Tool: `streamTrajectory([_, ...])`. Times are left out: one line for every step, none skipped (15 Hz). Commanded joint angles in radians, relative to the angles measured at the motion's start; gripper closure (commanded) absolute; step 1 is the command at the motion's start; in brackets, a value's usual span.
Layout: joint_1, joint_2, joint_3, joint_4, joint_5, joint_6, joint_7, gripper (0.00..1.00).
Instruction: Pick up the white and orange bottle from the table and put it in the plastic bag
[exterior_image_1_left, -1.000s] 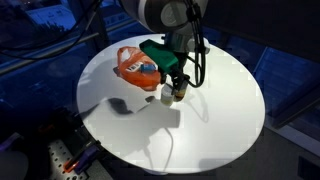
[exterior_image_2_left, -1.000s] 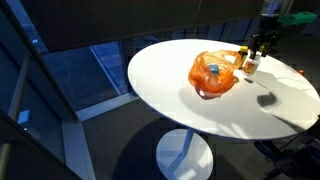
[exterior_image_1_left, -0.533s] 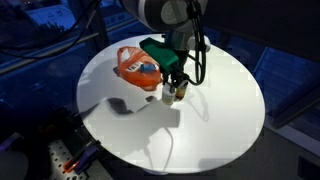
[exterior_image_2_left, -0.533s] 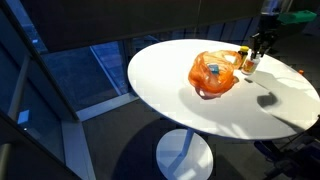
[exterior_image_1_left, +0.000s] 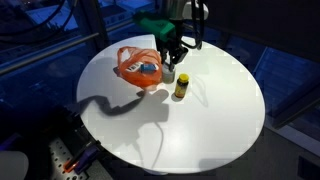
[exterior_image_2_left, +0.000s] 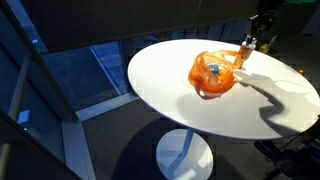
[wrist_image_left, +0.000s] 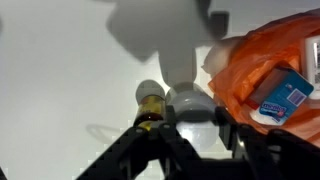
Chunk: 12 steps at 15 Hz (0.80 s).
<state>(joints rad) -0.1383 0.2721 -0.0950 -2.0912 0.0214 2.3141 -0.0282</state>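
Note:
My gripper (exterior_image_1_left: 172, 58) is shut on the white and orange bottle (exterior_image_1_left: 170, 72) and holds it above the white round table (exterior_image_1_left: 220, 125), right at the edge of the orange plastic bag (exterior_image_1_left: 135, 68). In the wrist view the white bottle (wrist_image_left: 195, 105) sits between my fingers (wrist_image_left: 195, 125), with the bag (wrist_image_left: 250, 60) to its right. In an exterior view the gripper (exterior_image_2_left: 250, 42) holds the bottle (exterior_image_2_left: 245, 54) just beside the bag (exterior_image_2_left: 212, 75).
A small amber bottle (exterior_image_1_left: 181, 87) stands on the table next to the held bottle; it also shows in the wrist view (wrist_image_left: 150, 100). A blue item (exterior_image_1_left: 147, 68) lies inside the bag. The table (exterior_image_2_left: 200, 115) stands on one pedestal.
The gripper has risen from the table with the white and orange bottle and moved toward the bag. The amber bottle stays standing where it was.

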Motion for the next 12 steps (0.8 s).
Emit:
streamTrajectory([0.032,-0.073,0.020,-0.013,0.010,-0.043,0.006,0.81])
streamTrajectory([0.042,-0.081,0.027,-0.011,0.011,-0.052,0.008,0.81])
streamTrajectory([0.052,-0.087,0.034,-0.007,0.011,-0.062,0.010,0.81])
streamTrajectory([0.064,-0.090,0.041,-0.005,0.011,-0.066,0.014,0.81])
streamTrajectory([0.073,-0.092,0.048,-0.002,0.013,-0.070,0.015,0.81])
streamTrajectory([0.082,-0.091,0.055,0.001,0.018,-0.072,0.014,0.81])
streamTrajectory([0.090,-0.088,0.063,0.002,0.021,-0.070,0.013,0.81])
streamTrajectory([0.099,-0.084,0.071,0.002,0.021,-0.065,0.015,0.81])
streamTrajectory([0.108,-0.080,0.079,0.003,0.021,-0.062,0.019,0.81])
streamTrajectory([0.117,-0.077,0.087,0.002,0.020,-0.058,0.023,0.81])
streamTrajectory([0.127,-0.074,0.095,0.003,0.019,-0.055,0.027,0.81])
streamTrajectory([0.136,-0.071,0.101,0.002,0.017,-0.053,0.032,0.81])
